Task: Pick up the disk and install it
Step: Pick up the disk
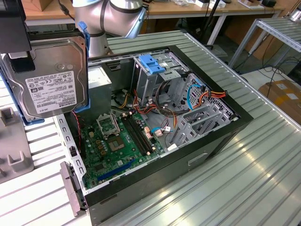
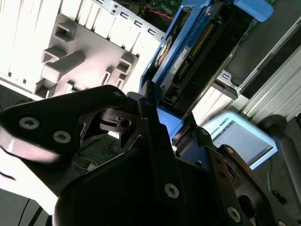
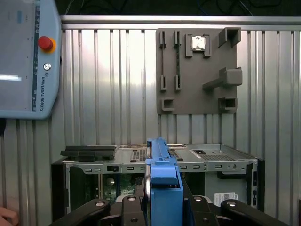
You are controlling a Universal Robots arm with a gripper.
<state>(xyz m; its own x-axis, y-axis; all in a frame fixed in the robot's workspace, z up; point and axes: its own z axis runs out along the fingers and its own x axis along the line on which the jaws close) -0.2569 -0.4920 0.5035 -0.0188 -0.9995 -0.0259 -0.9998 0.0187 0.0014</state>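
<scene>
1. Your gripper (image 2: 174, 122) is clamped on the disk (image 1: 51, 80). In the second wrist view, the black fingers (image 2: 153, 136) press against the carrier from both sides.
2. In the exterior view, you hold the disk in the air just outside the computer case (image 1: 211, 136), off the case's corner on the exterior view's left. Its labelled face is turned toward that camera.
3. In the first wrist view, you see the disk edge-on. Its blue rails (image 3: 163, 179) stand upright between the fingers, and the open case lies beyond them.
4. The disk is not yet inside the case.
5. The case lies on its side on the ribbed metal table (image 1: 235, 188) with its cover off. The green motherboard (image 1: 117, 141) fills the half of the case nearer the disk.
6. The metal drive bay (image 1: 155, 80) stands at the far end of the case, with a blue bracket (image 1: 153, 63) on top of it.
7. The grey fixture plate (image 3: 197, 70) lies flat on the table beside the case, close to it on the exterior view's left.
8. The teach pendant (image 3: 23, 56) rests on the table on the fixture plate's side of the case, apart from the case.
9. Your arm (image 1: 113, 14) rises behind the case's far edge.
</scene>
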